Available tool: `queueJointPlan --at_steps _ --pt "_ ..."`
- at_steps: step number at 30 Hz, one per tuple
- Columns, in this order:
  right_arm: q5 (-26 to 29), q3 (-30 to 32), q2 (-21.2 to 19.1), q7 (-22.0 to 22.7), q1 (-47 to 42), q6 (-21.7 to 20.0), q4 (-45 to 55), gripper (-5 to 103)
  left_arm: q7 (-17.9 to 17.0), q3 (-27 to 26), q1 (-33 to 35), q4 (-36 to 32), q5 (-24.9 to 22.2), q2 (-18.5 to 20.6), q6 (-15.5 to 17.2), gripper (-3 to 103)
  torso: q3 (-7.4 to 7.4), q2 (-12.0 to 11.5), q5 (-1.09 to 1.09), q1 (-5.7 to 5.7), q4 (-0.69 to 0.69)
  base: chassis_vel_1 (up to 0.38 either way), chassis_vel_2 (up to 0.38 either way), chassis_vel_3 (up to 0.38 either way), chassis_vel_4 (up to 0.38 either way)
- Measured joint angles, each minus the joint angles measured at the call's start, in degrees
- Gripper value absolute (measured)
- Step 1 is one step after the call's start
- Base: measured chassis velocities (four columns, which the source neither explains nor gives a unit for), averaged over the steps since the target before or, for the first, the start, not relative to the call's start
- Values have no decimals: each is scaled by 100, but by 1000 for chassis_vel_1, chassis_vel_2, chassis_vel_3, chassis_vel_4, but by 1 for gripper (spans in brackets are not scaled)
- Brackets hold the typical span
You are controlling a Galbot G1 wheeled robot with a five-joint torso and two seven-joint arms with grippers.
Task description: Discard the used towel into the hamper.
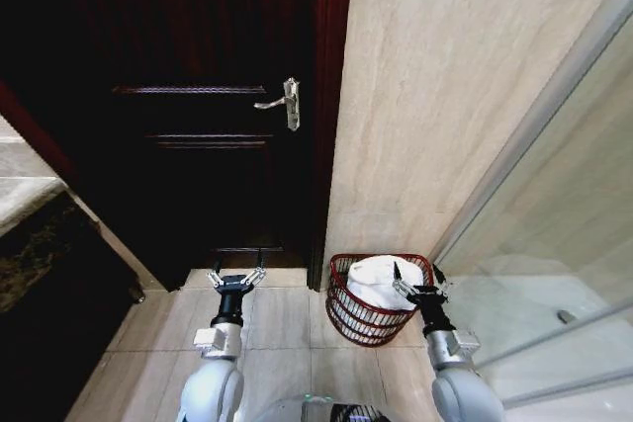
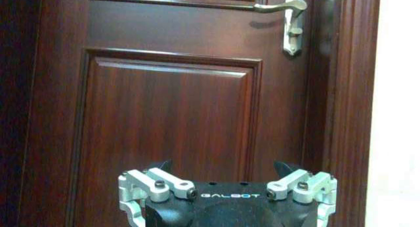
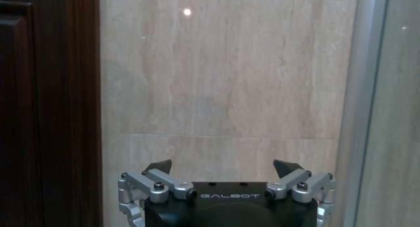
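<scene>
Resting in the hamper (image 1: 371, 315), the white towel (image 1: 378, 279) is heaped above the rim, so the discard looks done or all but done. The hamper stands on the tiled floor (image 1: 287, 323) against the marble wall (image 1: 435, 96), just beside the dark wooden door (image 1: 198, 96) and near the glass shower panel (image 1: 554, 244).

The right gripper (image 1: 415, 281) hangs over the hamper's rim on the shower side, its fingers spread apart and holding nothing; the right wrist view confirms the parted, empty tips (image 3: 223, 168) facing the wall. The left gripper (image 1: 235, 278) hovers beside the hamper on the door side, likewise spread and empty, pointing at the door panel below the lever handle (image 2: 288, 20).

The risks, as I judge them: the towel sits high and loose, so a fingertip dragging across it as the arm leaves could hook a fold and pull it over the rim. A sideways move could knock the light basket, tipping it. The shower panel lies close enough for an elbow swing to strike it.
</scene>
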Motion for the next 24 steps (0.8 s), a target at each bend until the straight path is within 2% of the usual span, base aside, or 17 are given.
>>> queueJointPlan --at_steps 6,17,24 --pt "160 7 -19 -16 30 180 -54 100 3 1 47 -18 2 -6 58 100 0 0 1 0 0 32 32 -22 -28" --pt "279 30 -27 -62 -37 234 -59 100 18 0 56 -48 28 -10 99 100 0 0 1 0 0 0 0 0 0" --pt "318 33 -15 -63 -40 259 -61 100 -74 3 26 -6 74 -14 -27 100 0 0 -1 0 0 13 14 7 8"
